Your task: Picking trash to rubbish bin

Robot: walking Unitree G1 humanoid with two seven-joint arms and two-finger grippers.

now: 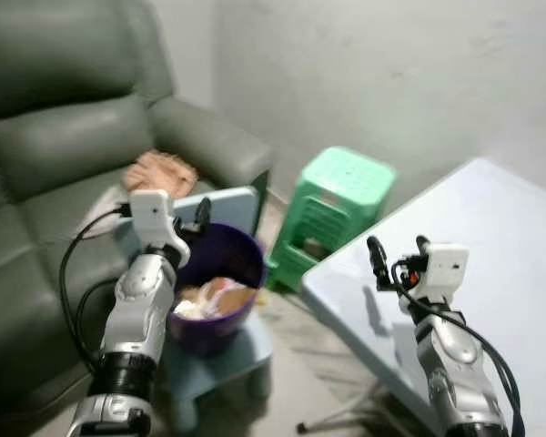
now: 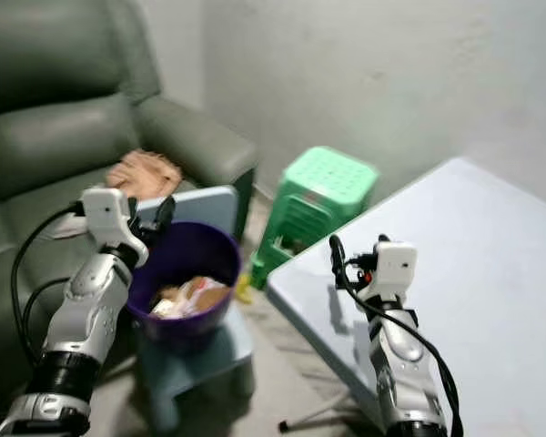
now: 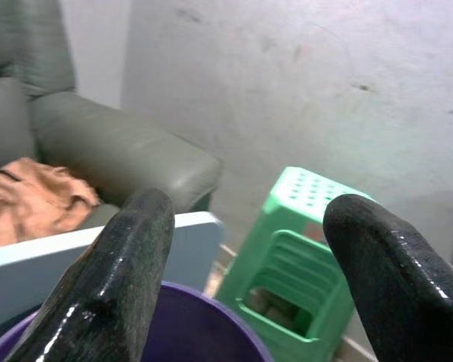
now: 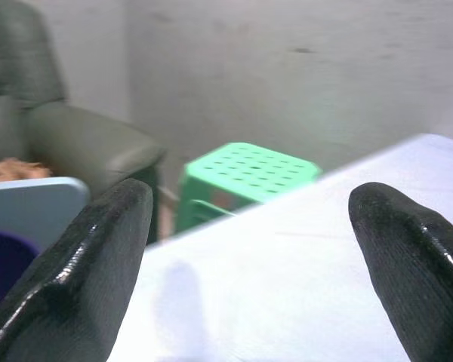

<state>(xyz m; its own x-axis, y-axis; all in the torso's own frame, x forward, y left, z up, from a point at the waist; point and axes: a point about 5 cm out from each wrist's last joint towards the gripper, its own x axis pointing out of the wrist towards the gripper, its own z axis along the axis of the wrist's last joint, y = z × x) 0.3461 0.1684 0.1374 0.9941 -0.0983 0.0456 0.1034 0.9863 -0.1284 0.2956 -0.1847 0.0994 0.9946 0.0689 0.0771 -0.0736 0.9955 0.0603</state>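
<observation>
Trouble would most likely come from the left gripper (image 1: 189, 221), whose fingers stand apart and hold nothing at the 11 o'clock rim of the purple rubbish bin (image 1: 241, 248); a careless sweep of that arm could knock the bin off the small blue stool (image 1: 246, 346) it rests on, and spill the trash (image 1: 214, 297) already lying inside. The right gripper (image 1: 399, 258), also spread and empty, hovers over the near corner of the pale table (image 1: 491, 246) at about 3 o'clock of the bin, so a low move could scrape the tabletop. No loose trash can be made out on the table. Between bin and table stands a green plastic stool (image 1: 341, 205), at about 1 o'clock of the bin, narrowing any path across. Behind, at 10 o'clock, a grey sofa (image 1: 45, 155) carries a crumpled peach cloth (image 1: 161, 172), and a pale blue board (image 1: 232, 205) leans just behind the bin.
</observation>
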